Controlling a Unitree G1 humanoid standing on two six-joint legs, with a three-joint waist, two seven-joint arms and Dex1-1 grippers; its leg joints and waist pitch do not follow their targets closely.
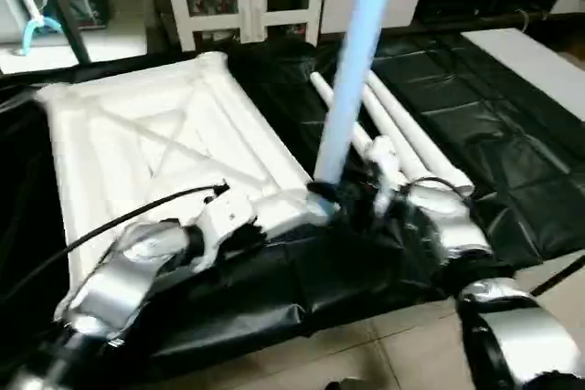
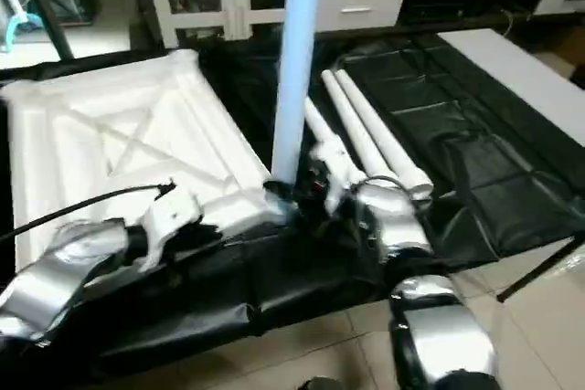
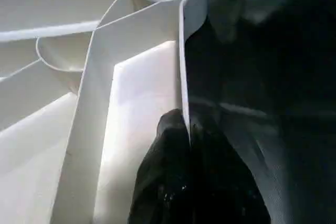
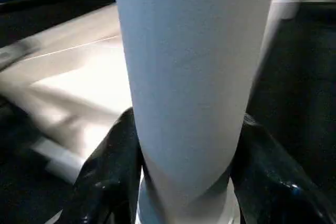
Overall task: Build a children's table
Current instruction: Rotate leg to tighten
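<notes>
Fingers of the left hand (image 3: 186, 182) pinch the tabletop's (image 1: 155, 134) near rim, just beside its corner socket. Right hand (image 4: 184, 182) straddles the upright leg (image 1: 352, 70) seated in that socket, its fingers (image 4: 113, 166) against both sides. Spare legs (image 1: 402, 130) lie beyond the right hand on black sheeting (image 1: 494, 125).

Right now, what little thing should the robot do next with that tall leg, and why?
Probably close the right gripper snugly on the upright leg and twist it tighter. The leg stands in the tabletop corner socket, the fingers sit either side of its base, and the left gripper pinches the tabletop's edge rib, steadying it.
</notes>
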